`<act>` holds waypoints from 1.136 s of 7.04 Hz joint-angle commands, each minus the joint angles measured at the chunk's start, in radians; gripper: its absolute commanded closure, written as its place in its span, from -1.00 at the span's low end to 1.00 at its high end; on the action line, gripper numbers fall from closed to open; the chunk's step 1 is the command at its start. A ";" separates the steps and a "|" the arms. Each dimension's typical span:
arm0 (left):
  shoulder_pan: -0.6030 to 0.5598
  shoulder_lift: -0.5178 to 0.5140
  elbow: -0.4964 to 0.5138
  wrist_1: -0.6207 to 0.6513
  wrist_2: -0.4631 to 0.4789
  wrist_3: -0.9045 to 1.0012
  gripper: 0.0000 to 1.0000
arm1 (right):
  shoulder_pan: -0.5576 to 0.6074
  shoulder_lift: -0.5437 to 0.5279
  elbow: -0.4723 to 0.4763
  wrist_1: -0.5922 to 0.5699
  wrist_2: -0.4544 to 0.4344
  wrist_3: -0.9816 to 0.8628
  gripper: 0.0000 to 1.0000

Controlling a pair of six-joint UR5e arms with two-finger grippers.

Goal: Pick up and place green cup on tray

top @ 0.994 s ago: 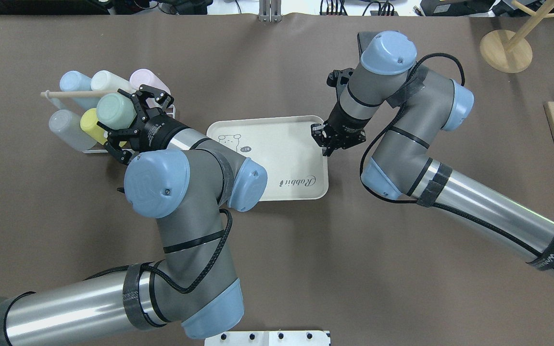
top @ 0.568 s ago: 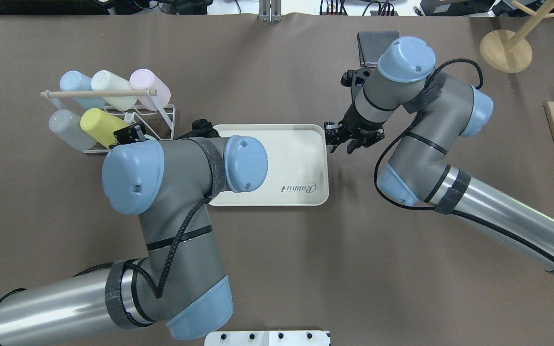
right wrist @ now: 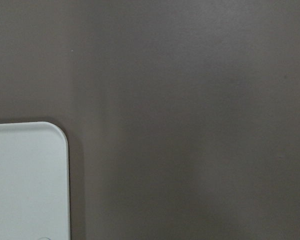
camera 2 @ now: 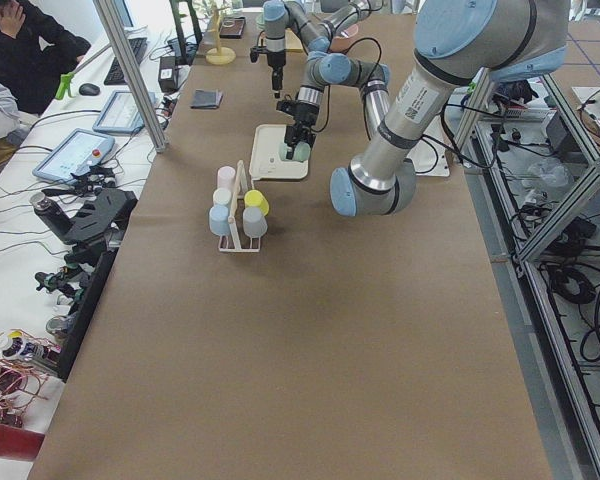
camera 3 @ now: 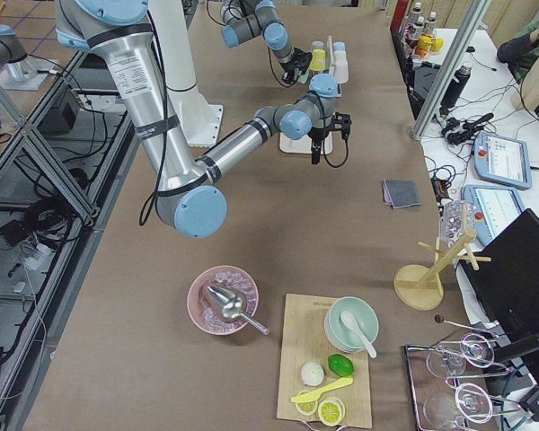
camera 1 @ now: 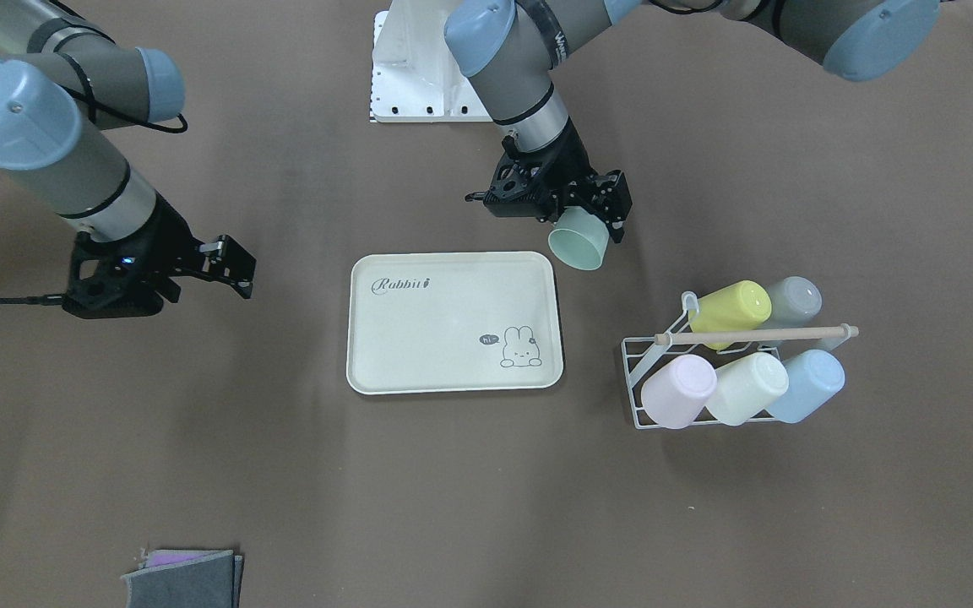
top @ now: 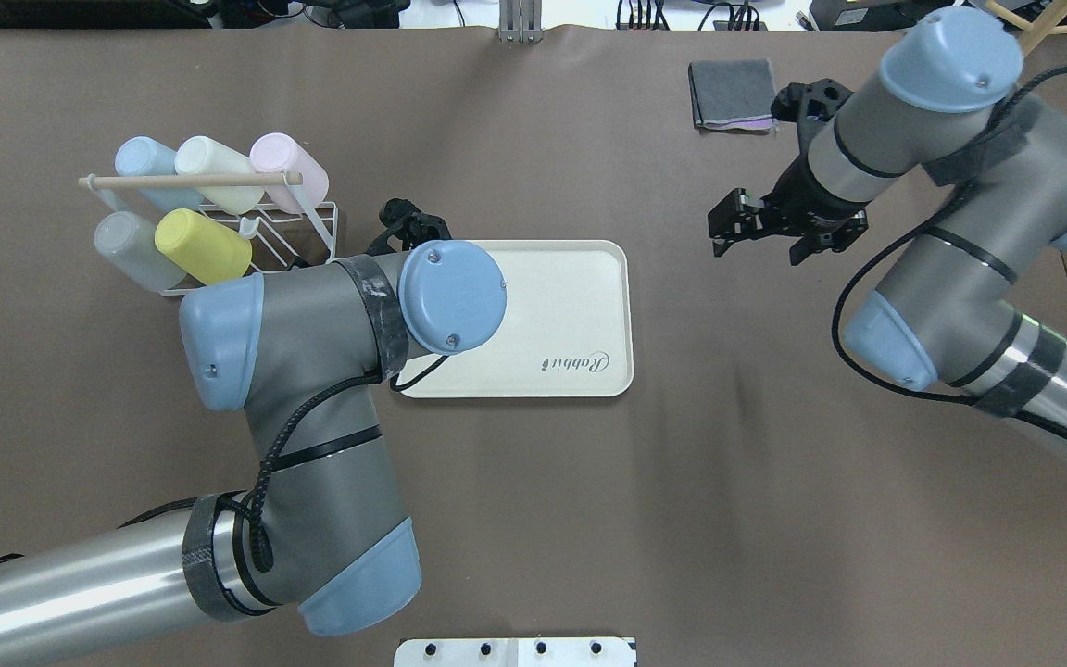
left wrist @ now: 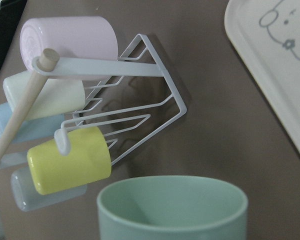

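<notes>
The small mint-green plastic tumbler (camera 1: 579,242) hangs tilted, mouth turned away from the wrist, pinched between the jaws of the left gripper (camera 1: 585,221). It is off the brown desk (camera 1: 453,490), at the robot-side corner of the flat cream rectangular tray (camera 1: 444,338), on the side of the white wire cup rack (camera 1: 645,371). The right gripper (top: 756,250) is well apart from the tray, with its jaws spread and empty.

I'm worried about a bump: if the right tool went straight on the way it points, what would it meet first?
Probably the bare table: the wrist view of the right tool shows tabletop ahead, the tray only at one corner. Depth is unclear.
</notes>
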 commanded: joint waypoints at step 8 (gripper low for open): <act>0.085 0.013 0.363 -0.962 0.504 -0.306 0.57 | 0.565 -0.474 0.137 -0.134 0.030 -0.738 -1.00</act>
